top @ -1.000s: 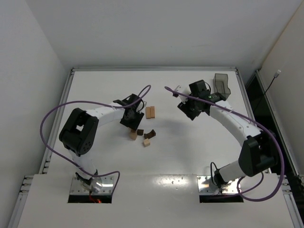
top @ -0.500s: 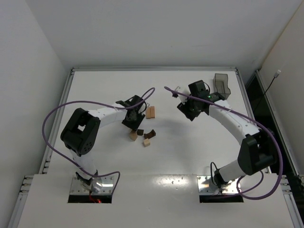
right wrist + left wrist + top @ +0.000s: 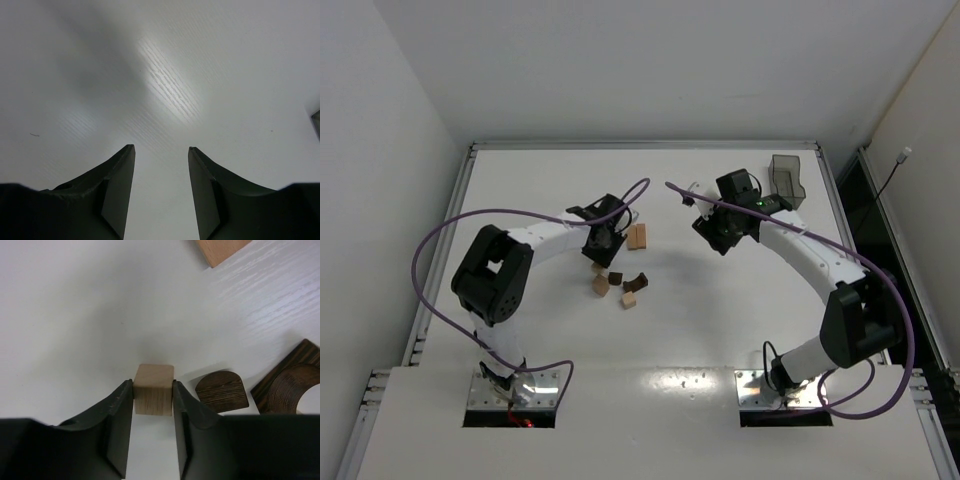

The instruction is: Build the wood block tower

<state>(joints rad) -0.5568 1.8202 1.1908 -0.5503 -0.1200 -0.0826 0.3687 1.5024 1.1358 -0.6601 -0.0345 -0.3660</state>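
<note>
My left pincer (image 3: pixel 152 384) is pinching a light tan cube (image 3: pixel 153 392), with one finger flat against each of its sides. Just beside the cube lies a dark half-round block (image 3: pixel 221 390), and past that a dark arch block (image 3: pixel 292 390). No tower stands. The wood blocks (image 3: pixel 629 299) lie loose around the middle of the worktop (image 3: pixel 520 190), slightly toward its left edge. My right pincer (image 3: pixel 161 147) hangs spread over bare worktop, toward the far right corner where a grey container (image 3: pixel 785 180) stands.

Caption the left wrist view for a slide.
Left fingers pinch a tan cube beside a dark half-round block and a dark arch block.
</note>
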